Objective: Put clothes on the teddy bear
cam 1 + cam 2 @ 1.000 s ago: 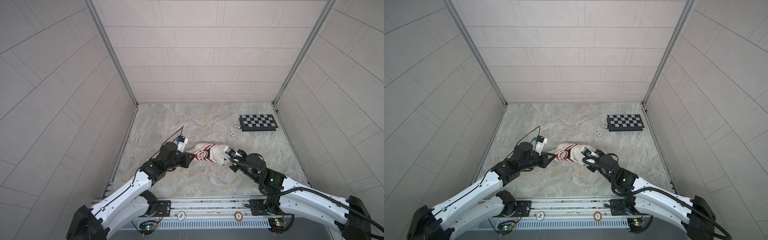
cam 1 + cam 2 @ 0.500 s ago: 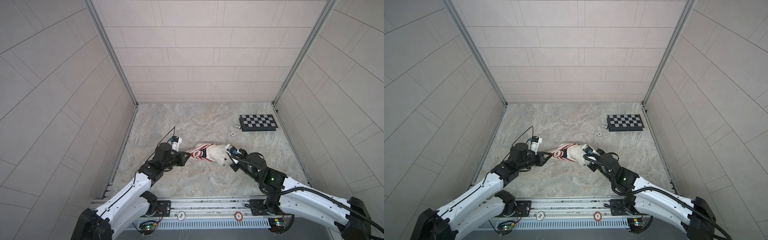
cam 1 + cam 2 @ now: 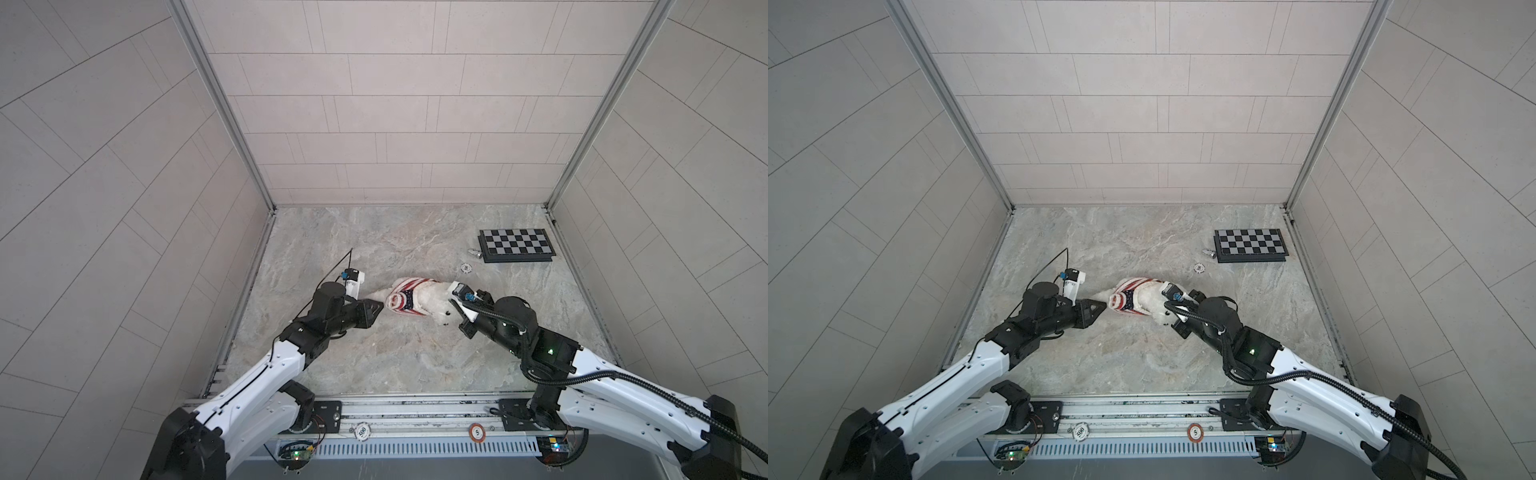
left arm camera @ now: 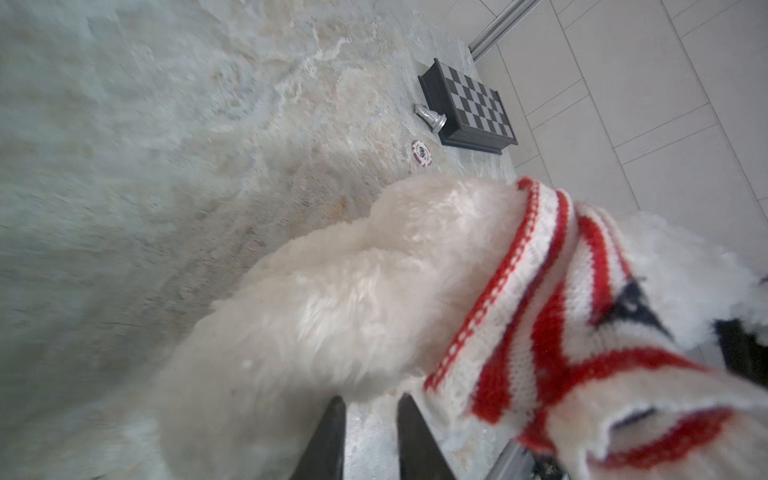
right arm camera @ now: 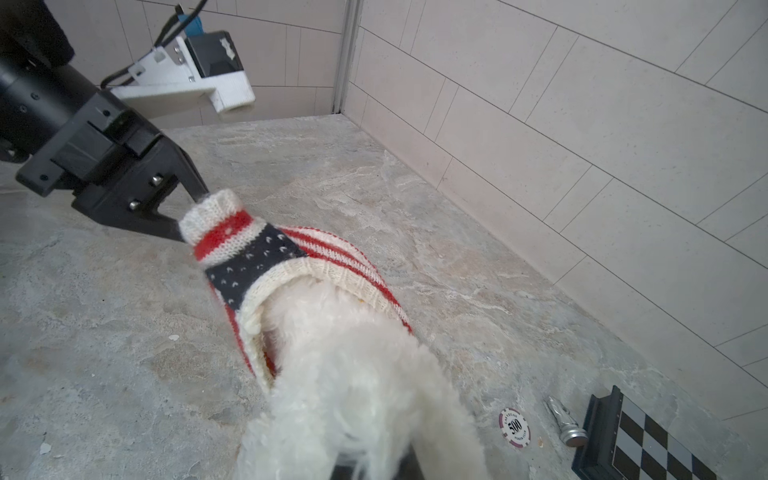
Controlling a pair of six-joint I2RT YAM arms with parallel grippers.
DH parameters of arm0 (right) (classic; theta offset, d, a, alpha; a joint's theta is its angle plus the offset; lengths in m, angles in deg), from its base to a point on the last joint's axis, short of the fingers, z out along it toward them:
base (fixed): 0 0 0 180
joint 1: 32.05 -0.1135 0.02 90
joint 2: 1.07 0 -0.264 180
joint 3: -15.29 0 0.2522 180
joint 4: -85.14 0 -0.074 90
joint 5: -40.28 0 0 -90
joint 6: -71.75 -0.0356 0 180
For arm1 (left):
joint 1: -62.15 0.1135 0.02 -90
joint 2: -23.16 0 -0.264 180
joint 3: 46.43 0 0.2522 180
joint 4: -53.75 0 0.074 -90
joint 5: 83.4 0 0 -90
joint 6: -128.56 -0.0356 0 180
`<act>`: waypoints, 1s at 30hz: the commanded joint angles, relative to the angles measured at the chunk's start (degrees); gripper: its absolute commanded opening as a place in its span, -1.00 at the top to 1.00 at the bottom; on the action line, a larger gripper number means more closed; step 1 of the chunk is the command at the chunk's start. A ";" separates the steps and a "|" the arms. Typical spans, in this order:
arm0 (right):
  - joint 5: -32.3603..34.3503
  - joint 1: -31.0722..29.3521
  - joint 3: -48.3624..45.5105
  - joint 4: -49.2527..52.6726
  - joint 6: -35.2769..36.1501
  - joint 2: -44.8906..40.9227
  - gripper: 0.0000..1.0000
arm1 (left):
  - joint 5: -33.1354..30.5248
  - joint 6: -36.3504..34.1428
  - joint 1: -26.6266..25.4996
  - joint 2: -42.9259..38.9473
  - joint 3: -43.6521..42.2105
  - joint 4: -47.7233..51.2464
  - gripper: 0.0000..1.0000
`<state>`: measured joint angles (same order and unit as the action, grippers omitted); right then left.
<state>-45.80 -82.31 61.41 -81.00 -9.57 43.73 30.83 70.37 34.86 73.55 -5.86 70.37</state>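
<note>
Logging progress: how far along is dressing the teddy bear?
Done: the striped sweater wraps part of the teddy bear, fur showing at both ends. In hand: the right gripper is shut on its fur; the left gripper, jaws apart and empty, sits at the sweater's narrow end. Left: seating it properly; whether head and arms are through is unclear.

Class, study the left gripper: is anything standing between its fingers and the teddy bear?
Nothing visible does. In the left wrist view the left gripper has its fingers just short of the teddy bear's bare fur; the striped sweater covers the part beside it.
</note>
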 commanded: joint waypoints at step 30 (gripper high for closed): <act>-20.85 -0.36 2.46 -1.09 8.77 0.87 1.00 | 2.06 -4.62 -24.30 8.87 12.43 -15.71 0.02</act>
<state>-64.51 -82.31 62.46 -78.29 -1.72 44.71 31.33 64.99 10.84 81.49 4.83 58.43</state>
